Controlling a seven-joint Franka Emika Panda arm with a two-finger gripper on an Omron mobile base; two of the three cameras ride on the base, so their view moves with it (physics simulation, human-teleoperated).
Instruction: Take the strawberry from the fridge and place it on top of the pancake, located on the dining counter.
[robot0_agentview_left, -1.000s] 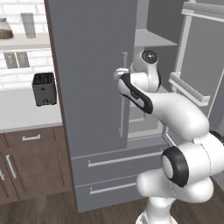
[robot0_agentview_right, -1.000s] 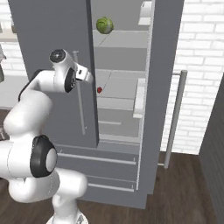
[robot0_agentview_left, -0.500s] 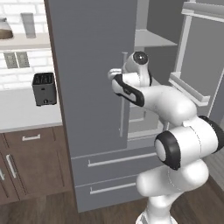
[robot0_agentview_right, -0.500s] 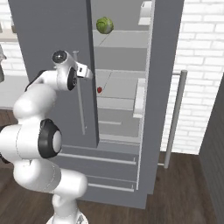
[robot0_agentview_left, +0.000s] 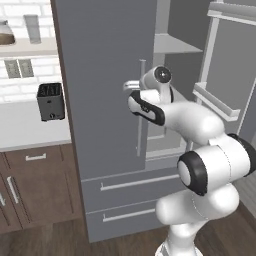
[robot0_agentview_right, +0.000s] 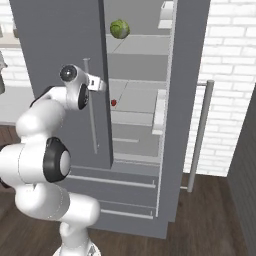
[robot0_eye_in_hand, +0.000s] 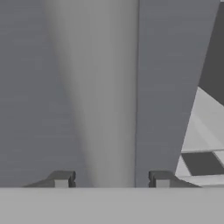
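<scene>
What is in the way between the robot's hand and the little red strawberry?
The fridge's left door edge. In the right base view the gripper sits by its bar handle, with the strawberry on a shelf just behind.

Both base views look forward at the fridge (robot0_agentview_left: 105, 110) from opposite sides; the hand view faces its door closely.

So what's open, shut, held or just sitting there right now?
fridge: left door shut, right door swung wide, both drawers shut
gripper: open, a finger on each side of the left door's bar handle
strawberry: lying on a middle shelf, untouched
green round vegetable: resting on the upper shelf
toaster: standing on the wall counter
</scene>
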